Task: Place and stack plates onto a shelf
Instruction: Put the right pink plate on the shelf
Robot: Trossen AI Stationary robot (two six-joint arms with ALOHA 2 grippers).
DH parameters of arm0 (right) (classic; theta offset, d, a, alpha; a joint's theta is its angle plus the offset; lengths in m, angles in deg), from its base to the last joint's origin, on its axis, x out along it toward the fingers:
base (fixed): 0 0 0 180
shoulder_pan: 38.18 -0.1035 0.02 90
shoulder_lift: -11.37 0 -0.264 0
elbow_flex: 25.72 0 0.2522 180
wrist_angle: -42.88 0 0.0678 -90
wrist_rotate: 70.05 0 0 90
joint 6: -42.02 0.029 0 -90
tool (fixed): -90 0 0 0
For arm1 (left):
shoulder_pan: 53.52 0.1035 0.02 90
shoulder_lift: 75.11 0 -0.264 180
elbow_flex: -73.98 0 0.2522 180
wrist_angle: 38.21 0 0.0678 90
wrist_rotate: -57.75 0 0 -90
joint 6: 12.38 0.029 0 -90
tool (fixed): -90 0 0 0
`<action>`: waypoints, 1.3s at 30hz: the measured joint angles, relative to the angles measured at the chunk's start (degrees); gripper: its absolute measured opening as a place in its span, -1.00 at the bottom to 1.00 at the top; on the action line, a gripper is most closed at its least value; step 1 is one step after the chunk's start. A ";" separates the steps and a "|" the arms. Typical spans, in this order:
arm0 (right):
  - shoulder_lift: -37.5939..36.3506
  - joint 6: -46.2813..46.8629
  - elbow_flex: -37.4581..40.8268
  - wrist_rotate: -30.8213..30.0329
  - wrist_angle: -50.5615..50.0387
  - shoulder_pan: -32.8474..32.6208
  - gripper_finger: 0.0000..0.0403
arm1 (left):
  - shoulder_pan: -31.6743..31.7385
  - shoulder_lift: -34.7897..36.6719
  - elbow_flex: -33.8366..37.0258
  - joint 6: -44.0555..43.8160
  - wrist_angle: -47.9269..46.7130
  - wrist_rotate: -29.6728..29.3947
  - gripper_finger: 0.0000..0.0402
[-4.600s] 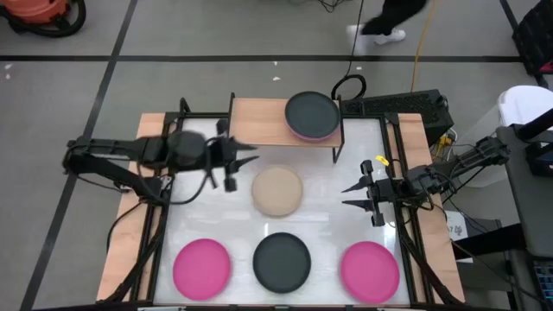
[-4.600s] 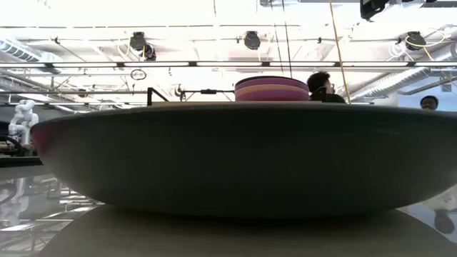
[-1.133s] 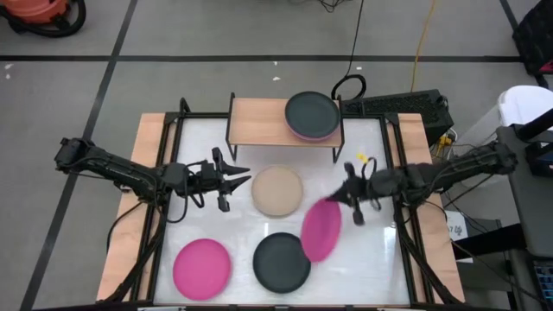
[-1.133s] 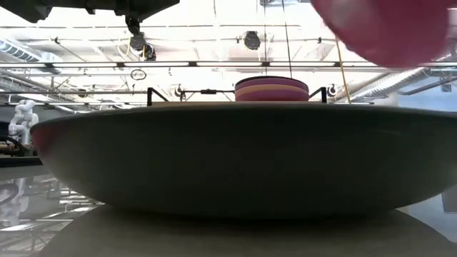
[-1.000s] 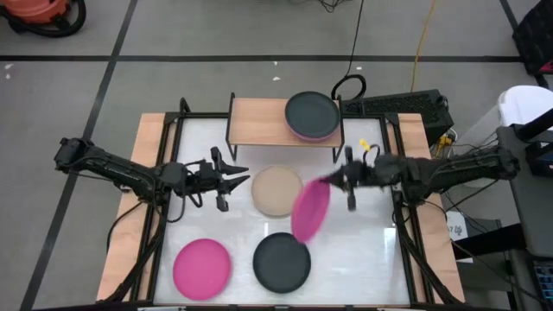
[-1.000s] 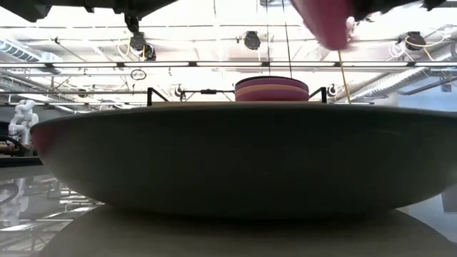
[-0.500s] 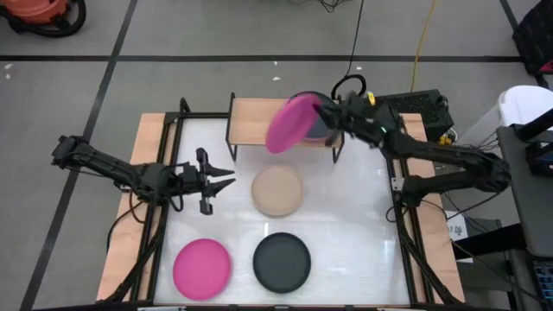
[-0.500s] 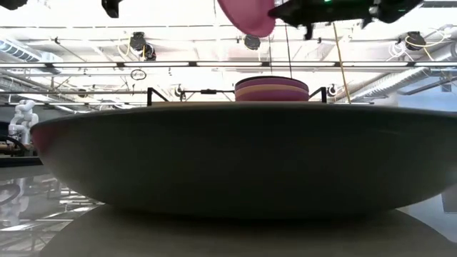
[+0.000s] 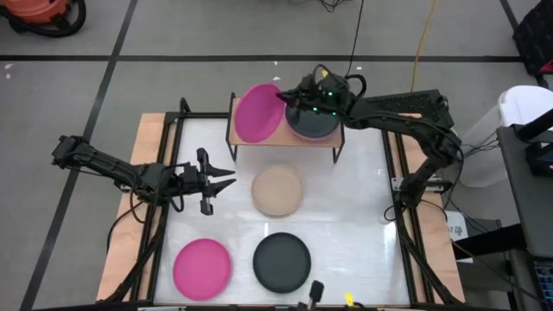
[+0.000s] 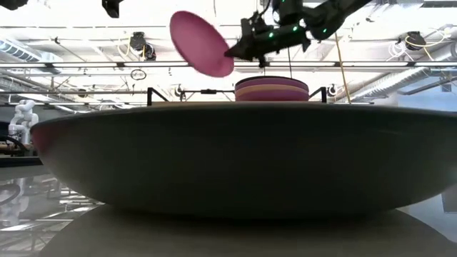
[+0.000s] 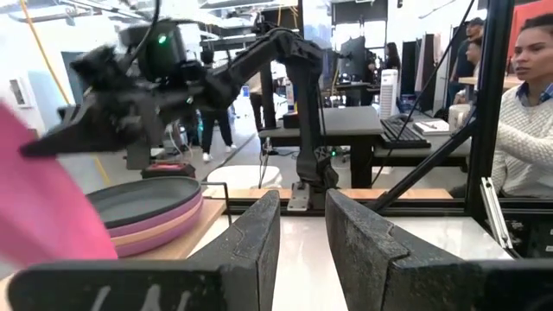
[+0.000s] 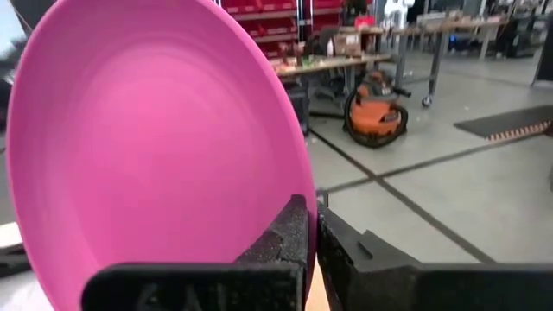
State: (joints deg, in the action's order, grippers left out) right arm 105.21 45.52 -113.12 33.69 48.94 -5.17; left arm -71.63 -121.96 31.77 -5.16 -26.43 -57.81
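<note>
Nearest the front counter edge, well apart from both pincers: a hot pink plate [image 9: 202, 266] lying flat, and beside it a dark grey plate [image 9: 282, 262], whose rim fills the low view [image 10: 235, 160]. Farther in, at mid-counter [image 9: 363, 216]: a beige plate [image 9: 277, 191] lying flat, just in front of the left pincer's [image 9: 223, 179] tips but apart from them. Left pincer released, fingers spread and holding nothing, pointed toward the beige plate from its left; in its own wrist view the two fingers [image 11: 255, 238] stand apart with bare counter between them. Farther back, on the shelf [image 9: 249, 145]: a stack of plates [image 9: 313, 118] on the right half, dark grey on top with pink showing under its rim; in the low view the stack [image 10: 271, 88] shows purple and pink bands. Directly over that stack, the right pincer [image 9: 288, 100], clenched on the rim of a second hot pink plate [image 9: 257, 112]. That plate held tilted steeply, hanging in the air to the left of the pincer, above the bare left half of the shelf and clear of the board, as seen from table height [image 10: 201, 43]. In the right wrist view, fingers [image 12: 289, 233] pinching the plate's edge, pink face [image 12: 155, 147] filling most of the frame. Beyond the counter, a person [image 11: 527, 112] in a light sweater seated off its front right corner.
</note>
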 joint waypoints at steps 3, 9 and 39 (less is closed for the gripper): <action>2.78 -0.10 -0.14 0.01 0.27 0.39 -1.00 | 0.02 0.00 0.00 0.19 0.00 0.00 -0.49; 7.58 0.13 -0.14 -0.12 1.76 0.60 -1.00 | 0.02 0.00 -0.01 1.46 0.04 -0.04 -0.49; 9.03 -5.62 -0.10 -7.75 -1.67 1.05 -0.72 | 0.02 0.02 0.00 1.20 0.20 -0.07 -0.49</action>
State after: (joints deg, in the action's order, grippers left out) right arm 114.24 39.90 -113.22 25.94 47.27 -4.11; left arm -71.60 -121.94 31.77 -3.96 -26.24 -57.88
